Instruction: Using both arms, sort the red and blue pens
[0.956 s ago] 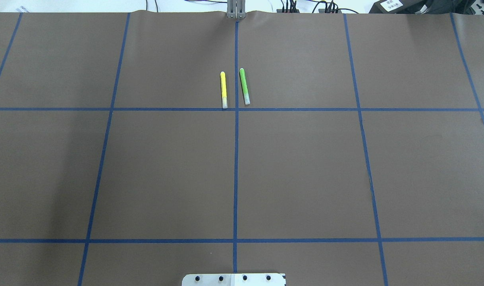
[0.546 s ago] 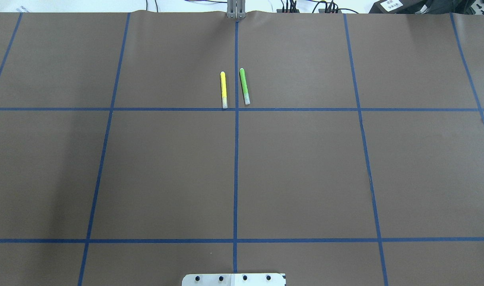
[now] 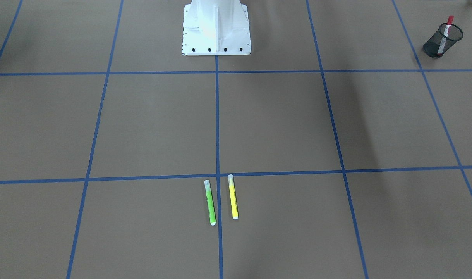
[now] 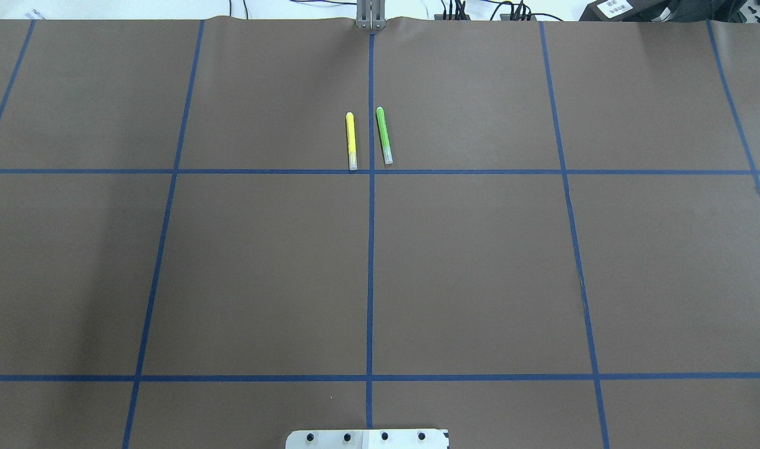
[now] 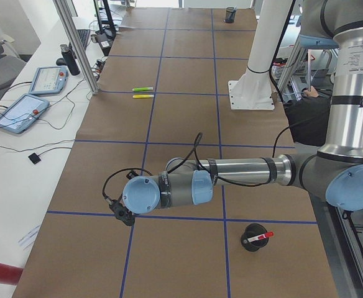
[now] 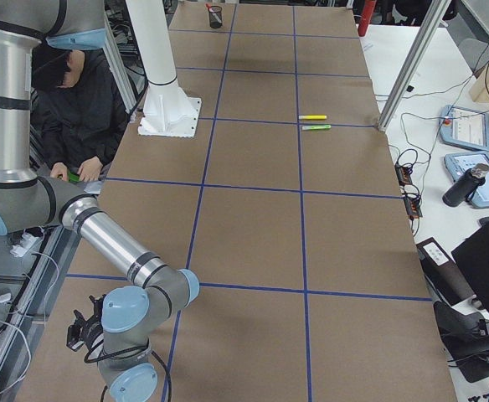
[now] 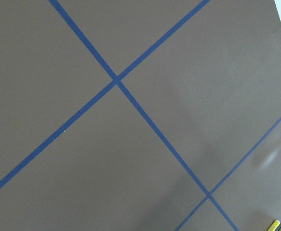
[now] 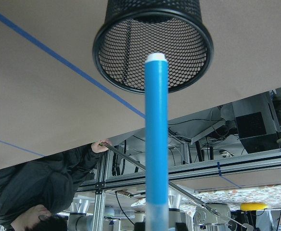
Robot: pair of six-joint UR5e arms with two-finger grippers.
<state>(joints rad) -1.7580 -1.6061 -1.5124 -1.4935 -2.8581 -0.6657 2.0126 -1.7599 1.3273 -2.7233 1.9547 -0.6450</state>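
On my feeds I can read nothing: the white label [image 4: 615, 6] on the black box [image 4: 599, 14] beyond the far edge of the table [image 4: 467, 262] and the printed sticker [image 5: 355, 57] on the left arm [image 5: 243, 171] are both too small and blurred to make out.

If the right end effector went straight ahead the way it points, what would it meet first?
Probably the black mesh cup: in the right wrist view the blue pen lines up with its open mouth, though depth is unclear.

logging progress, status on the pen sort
Right gripper shut on blue pen, aimed at mesh cup. Left gripper state unclear. Red pen in other cup.
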